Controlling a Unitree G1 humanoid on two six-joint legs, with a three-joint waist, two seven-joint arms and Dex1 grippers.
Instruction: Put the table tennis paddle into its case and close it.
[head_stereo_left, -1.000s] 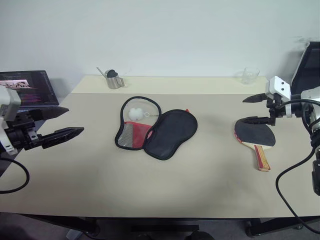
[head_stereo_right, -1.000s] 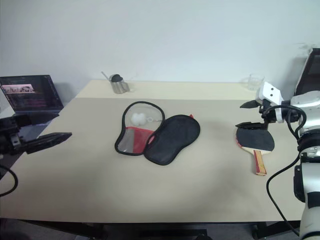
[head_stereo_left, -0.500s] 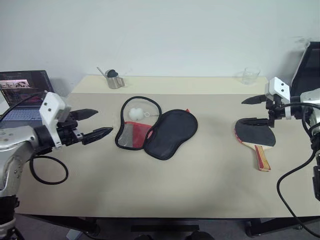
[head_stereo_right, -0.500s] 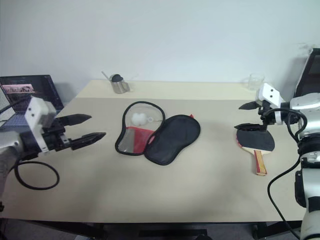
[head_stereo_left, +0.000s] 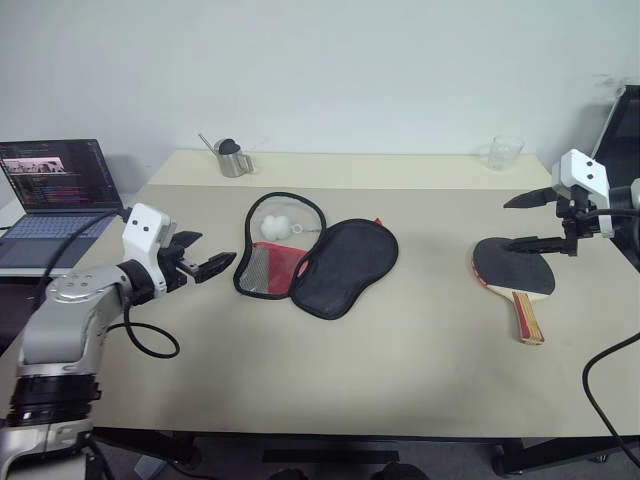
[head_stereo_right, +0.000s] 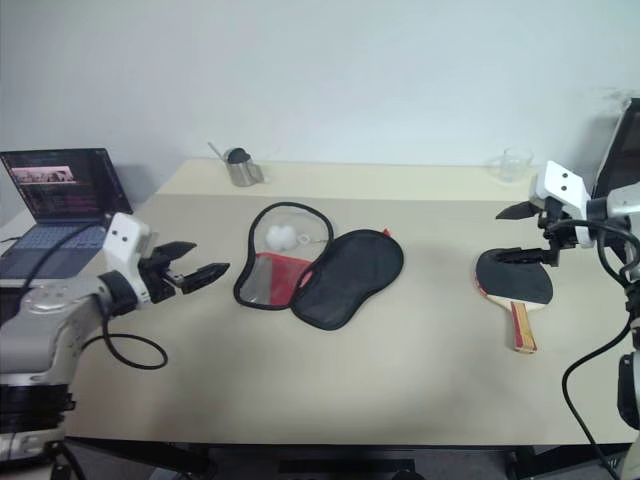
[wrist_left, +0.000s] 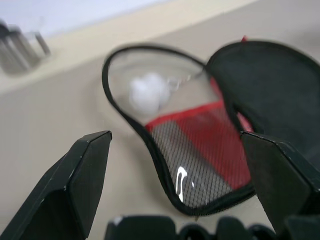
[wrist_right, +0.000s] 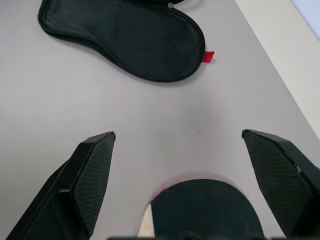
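While the desk (head_stereo_left: 400, 350) bears the case (head_stereo_left: 318, 256) lying unzipped at its middle, the table tennis paddle (head_stereo_left: 514, 273) rests well apart near the right edge. Left gripper (head_stereo_left: 207, 254), fingers spread wide, hangs just beside the case; right gripper (head_stereo_left: 532, 220), equally wide, seemingly hovers above the paddle's face.

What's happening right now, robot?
Both jaws open, empty. Left gripper beside open case. Right gripper above paddle. Nothing between.
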